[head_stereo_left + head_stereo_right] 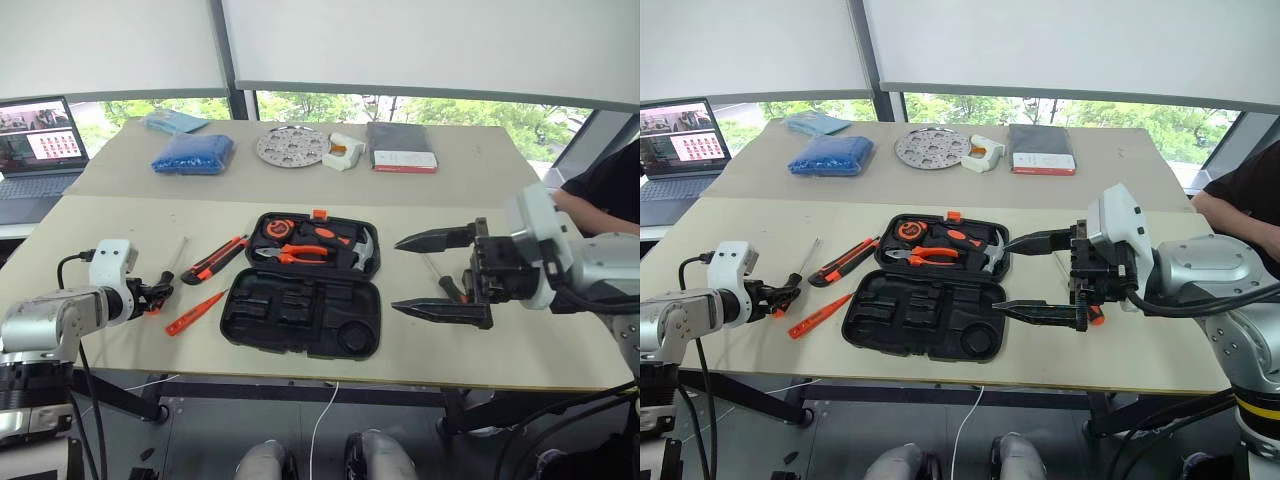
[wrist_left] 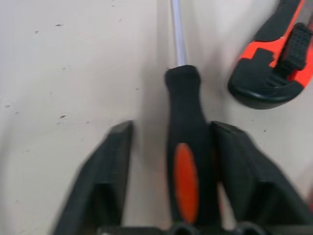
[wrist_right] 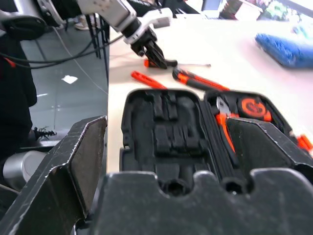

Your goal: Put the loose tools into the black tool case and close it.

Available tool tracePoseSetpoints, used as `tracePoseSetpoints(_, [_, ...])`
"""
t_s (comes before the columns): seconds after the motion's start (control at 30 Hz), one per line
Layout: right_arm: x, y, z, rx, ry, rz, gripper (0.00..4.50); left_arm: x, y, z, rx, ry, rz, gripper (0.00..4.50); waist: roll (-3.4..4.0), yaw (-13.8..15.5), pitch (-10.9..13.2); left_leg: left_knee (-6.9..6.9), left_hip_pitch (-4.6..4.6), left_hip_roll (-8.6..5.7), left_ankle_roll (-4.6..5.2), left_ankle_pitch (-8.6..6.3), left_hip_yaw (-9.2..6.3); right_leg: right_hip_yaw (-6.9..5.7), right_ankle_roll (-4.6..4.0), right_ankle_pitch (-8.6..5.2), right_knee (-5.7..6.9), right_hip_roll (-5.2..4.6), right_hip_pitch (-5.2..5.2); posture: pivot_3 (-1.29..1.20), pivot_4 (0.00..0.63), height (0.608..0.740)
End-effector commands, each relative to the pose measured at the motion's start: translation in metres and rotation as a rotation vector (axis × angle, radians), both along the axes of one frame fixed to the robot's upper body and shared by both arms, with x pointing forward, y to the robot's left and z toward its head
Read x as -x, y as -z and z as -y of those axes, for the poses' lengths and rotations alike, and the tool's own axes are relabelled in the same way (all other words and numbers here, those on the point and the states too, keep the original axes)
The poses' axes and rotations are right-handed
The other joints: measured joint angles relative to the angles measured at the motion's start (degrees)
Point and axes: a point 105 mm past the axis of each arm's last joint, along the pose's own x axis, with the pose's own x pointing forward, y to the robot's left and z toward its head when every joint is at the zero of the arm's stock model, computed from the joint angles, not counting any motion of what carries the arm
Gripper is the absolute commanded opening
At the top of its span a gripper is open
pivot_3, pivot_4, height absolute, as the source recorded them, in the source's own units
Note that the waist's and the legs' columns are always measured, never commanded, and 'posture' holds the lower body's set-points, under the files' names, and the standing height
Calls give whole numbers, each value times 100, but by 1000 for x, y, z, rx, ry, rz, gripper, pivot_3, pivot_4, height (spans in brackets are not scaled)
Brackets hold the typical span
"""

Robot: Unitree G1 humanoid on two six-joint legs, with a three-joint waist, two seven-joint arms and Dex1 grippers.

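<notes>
While case (image 1: 300,318) lies open mid-tabletop: left gripper (image 2: 168,181) jaws closing round screwdriver (image 2: 185,147) near left edge; utility knife (image 1: 214,259), tester (image 1: 195,313) loose; right gripper (image 1: 440,276) jaws wide, empty.

— What is the tool case (image 1: 300,318) made of?

— Black plastic. It looks dull, not shiny, with bumpy shapes pressed into it.

— And the screwdriver (image 2: 186,161) by the table's left edge?

— It has a smooth black handle with an orange patch, maybe rubbery. Its rod is shiny bare metal.

— The knife (image 1: 214,259) next to it?

— Orange and black plastic with little ridges.

— What about the table (image 1: 120,240)?

— A pale, flat top, dull, with tiny dark specks.

— And the hammer (image 1: 364,250) in the case?

— Its head is shiny steel.
</notes>
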Motion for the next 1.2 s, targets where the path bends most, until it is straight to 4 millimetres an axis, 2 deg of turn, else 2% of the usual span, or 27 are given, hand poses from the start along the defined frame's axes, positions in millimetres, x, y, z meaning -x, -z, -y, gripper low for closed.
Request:
tracePoseSetpoints(0.03, [-3,-5,1,10,11,56,4500,16,19,-27,-43,-111,-74,973,-1,-64,0,1,4,1,-9,4,-2,0,3,2,7,-2,3,0,150,718])
tracePoseSetpoints(0.1, [-6,-3,2,21,24,62,4500,16,13,-34,-59,-126,-54,894,-1,-114,0,0,15,4,-19,9,-6,-2,10,5,10,-1,10,0,150,718])
tracePoseSetpoints(0.17, [-9,-1,4,30,42,66,4500,11,-1,-41,-92,-120,5,894,-1,-135,0,-5,28,5,-22,11,-9,-3,10,5,13,0,18,0,150,718])
tracePoseSetpoints(0.23, [-11,2,6,40,52,52,4500,1,-26,-45,-138,-74,111,894,-5,-139,3,-7,28,11,-26,13,-12,-6,10,5,15,6,16,0,150,718])
tracePoseSetpoints(0.33, [-11,5,9,52,51,30,4500,-14,-65,-38,-192,43,264,894,-36,-111,20,-5,-10,14,-50,29,-18,-16,9,5,19,20,-22,0,150,718])
tracePoseSetpoints(0.4, [-12,5,10,52,55,29,4500,-24,-98,-8,-247,315,407,894,-42,-42,24,0,-38,13,-53,34,-23,-30,4,6,21,21,-41,0,150,718])
tracePoseSetpoints(0.5, [-14,5,11,53,69,43,4500,-25,-114,28,-267,596,463,894,-42,74,24,13,-71,2,-42,27,-25,-49,-12,6,14,2,-52,0,150,718])
tracePoseSetpoints(0.53, [-15,6,11,52,75,46,4500,-22,-116,47,-266,739,468,894,-40,77,23,17,-78,-4,-33,22,-25,-49,-39,20,11,-4,-52,0,150,718])
tracePoseSetpoints(0.57, [-16,6,11,52,79,48,4500,-19,-117,60,-268,841,469,894,-40,75,23,25,-83,-6,-18,17,-24,-47,-44,23,8,-6,-52,0,150,718])
tracePoseSetpoints(0.63, [-14,9,11,55,88,49,4500,-10,-104,101,-279,1140,397,894,-40,61,23,48,-98,-8,35,33,-23,-48,-24,12,4,-2,-52,0,150,718])
tracePoseSetpoints(0.7, [-13,11,11,55,97,50,4500,-9,-87,120,-356,1327,333,894,-40,71,23,59,-107,-13,50,29,-23,-54,-2,1,3,7,-50,0,150,718])
tracePoseSetpoints(0.77, [-11,11,12,55,105,50,4500,-14,-76,128,-436,1425,311,894,-41,58,24,65,-112,-15,53,29,-21,-55,0,1,3,24,-51,0,150,718])
tracePoseSetpoints(1.0, [-9,14,15,54,146,52,4500,-39,-59,161,-519,1578,343,894,-45,3,26,102,-121,3,62,30,-33,-56,3,2,14,22,-50,0,150,718])
tracePoseSetpoints(1.2, [-11,14,15,49,169,63,4500,-48,-45,171,-565,1617,319,894,-46,-9,27,106,-125,2,74,24,-40,-56,6,4,16,21,-50,0,150,718])
